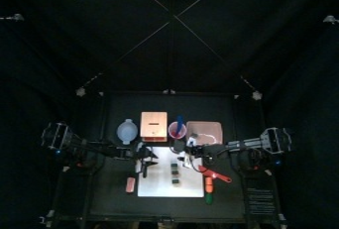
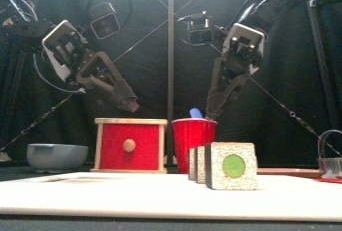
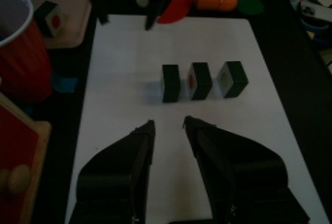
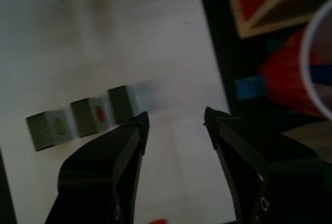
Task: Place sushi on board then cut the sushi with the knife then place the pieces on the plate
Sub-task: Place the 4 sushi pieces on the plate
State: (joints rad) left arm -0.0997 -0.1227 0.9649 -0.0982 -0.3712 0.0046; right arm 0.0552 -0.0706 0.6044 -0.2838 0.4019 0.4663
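Black bench (image 1: 106, 208), white board (image 1: 166, 191) at centre. Sushi (image 3: 199, 80) mid-board: three dark-green blocks in row, narrow gaps between. Likely light, rigid, separable; grip one block across flat sides. Bare board around row; red cup (image 2: 194, 135) behind. Left pincer (image 3: 169, 125) slightly apart, right pincer (image 4: 178, 119) apart, both empty above board.

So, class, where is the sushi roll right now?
In the top view the sushi roll lies mid-table on the white cutting board, in front of the red cup.
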